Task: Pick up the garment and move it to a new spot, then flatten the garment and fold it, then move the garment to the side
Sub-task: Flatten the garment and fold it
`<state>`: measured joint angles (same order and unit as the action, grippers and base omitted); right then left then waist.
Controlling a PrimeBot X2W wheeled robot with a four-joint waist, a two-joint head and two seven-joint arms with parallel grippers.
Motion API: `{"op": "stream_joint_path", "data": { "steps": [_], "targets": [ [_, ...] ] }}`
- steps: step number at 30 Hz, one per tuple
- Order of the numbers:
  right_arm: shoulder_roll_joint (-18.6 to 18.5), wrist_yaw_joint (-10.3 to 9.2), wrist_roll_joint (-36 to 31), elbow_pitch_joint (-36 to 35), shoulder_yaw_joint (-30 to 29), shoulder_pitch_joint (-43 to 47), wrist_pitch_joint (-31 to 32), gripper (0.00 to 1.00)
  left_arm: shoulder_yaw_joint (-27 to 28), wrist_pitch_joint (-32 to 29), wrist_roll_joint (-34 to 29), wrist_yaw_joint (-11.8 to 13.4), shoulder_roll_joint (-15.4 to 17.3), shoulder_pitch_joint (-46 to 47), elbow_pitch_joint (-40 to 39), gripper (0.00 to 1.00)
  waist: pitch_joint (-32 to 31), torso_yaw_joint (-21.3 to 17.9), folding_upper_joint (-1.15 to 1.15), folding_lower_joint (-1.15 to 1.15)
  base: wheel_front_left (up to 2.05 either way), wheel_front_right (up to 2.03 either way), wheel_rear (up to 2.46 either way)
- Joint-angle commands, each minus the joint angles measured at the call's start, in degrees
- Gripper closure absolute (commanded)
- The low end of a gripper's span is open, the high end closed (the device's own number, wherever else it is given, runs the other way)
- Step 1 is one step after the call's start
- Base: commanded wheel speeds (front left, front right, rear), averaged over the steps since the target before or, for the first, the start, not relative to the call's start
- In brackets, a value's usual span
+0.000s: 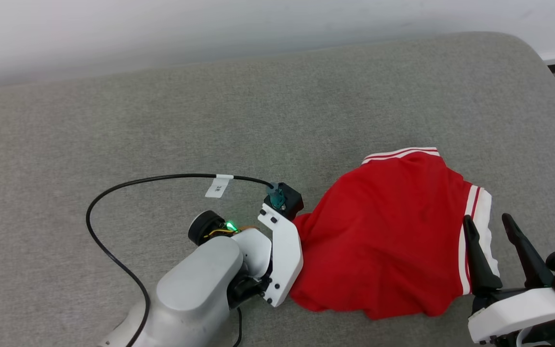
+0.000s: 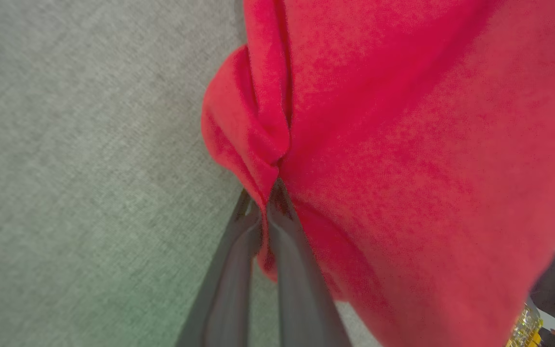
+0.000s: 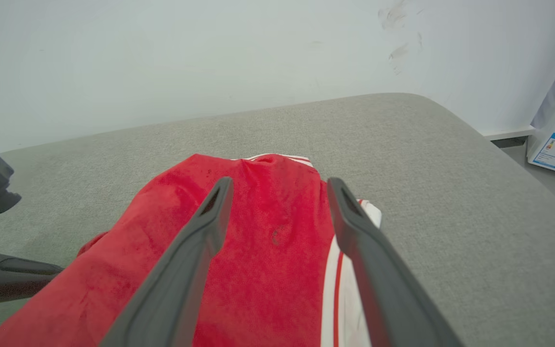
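Garment (image 1: 388, 231) lies bunched on the near right part of a grey fabric-covered worktop (image 1: 162, 111), plain red side up. A white sleeve with red stripes (image 1: 480, 212) shows at its right edge and striped trim (image 1: 400, 153) along its far edge.

The left gripper (image 2: 264, 197) is clamped on a fold of red cloth at the garment's left edge, its two dark fingers (image 2: 297, 270) pressed together with fabric pinched between the tips. The right gripper (image 1: 487, 221) stands with its fingers spread wide and holds nothing. It is poised at the garment's right side over the white sleeve, and does not touch the cloth.

A black cable (image 1: 113, 193) carrying a white tag (image 1: 218, 185) loops across the worktop from the left wrist. A pale wall (image 1: 210, 29) runs behind.
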<state>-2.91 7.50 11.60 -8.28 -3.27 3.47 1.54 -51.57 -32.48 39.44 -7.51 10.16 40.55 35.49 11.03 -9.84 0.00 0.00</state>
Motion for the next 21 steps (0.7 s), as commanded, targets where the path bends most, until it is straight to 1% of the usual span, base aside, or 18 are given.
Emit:
{"op": "stream_joint_path", "data": {
  "steps": [1, 5, 9, 12, 15, 16, 17, 19, 21],
  "targets": [
    [0.0, -0.02, 0.0, 0.1, -0.2, -0.4, 0.0, 0.00, 0.4, 2.0, -1.0, 0.5, 0.4, 1.1, 0.5, 1.00, -0.7, 0.8, 0.00, 0.00, 0.00, 0.00, 0.00],
    [0.1, -0.02, -0.3, 0.1, -0.8, 0.3, 0.4, 0.00, 2.1, 8.9, -3.0, 2.4, 1.8, 2.4, -1.0, 1.00, -2.7, 3.1, 0.00, 0.00, 0.00, 0.00, 0.00],
    [0.0, -0.02, -0.6, -0.1, -1.3, 1.2, 1.1, 0.00, 4.8, 14.4, -3.9, 4.8, 4.9, 2.2, -5.5, 1.00, -5.3, 5.9, 0.00, 0.00, 0.00, 0.00, 0.00],
    [0.0, -0.02, -0.4, -0.4, -1.9, 1.8, 1.5, 0.00, 6.9, 16.5, -4.0, 7.4, 8.4, -0.1, -11.1, 1.00, -7.1, 8.2, 0.00, 0.00, 0.00, 0.00, 0.00],
    [0.0, -0.02, -0.4, -0.7, -1.9, 2.6, 2.0, 0.00, 9.2, 17.2, -3.3, 11.0, 12.6, -4.3, -17.2, 1.00, -8.5, 9.9, 0.00, 0.00, 0.00, 0.00, 0.00],
    [0.0, -0.02, -0.4, -0.7, -1.9, 2.6, 2.0, 0.00, 9.2, 17.2, -3.3, 11.0, 12.6, -4.3, -17.2, 1.00, -8.5, 9.9, 0.00, 0.00, 0.00, 0.00, 0.00],
    [0.0, -0.02, -0.1, -0.9, -2.2, 2.9, 2.3, 0.00, 10.9, 17.1, -2.1, 13.8, 15.2, -8.6, -21.4, 1.00, -9.2, 11.0, 0.00, 0.00, 0.00, 0.00, 0.00],
    [0.1, -0.02, -0.1, -1.0, -2.2, 3.4, 2.5, 0.00, 12.4, 16.9, -0.8, 17.0, 17.7, -14.0, -25.2, 1.00, -9.7, 11.8, 0.00, 0.00, 0.00, 0.00, 0.00],
    [0.0, -0.02, 0.0, -1.2, -2.5, 3.7, 2.7, 0.00, 13.8, 16.7, 1.1, 19.8, 19.5, -19.8, -28.2, 1.00, -10.0, 12.5, 0.00, 0.00, 0.00, 0.00, 0.00]
  ]
}}
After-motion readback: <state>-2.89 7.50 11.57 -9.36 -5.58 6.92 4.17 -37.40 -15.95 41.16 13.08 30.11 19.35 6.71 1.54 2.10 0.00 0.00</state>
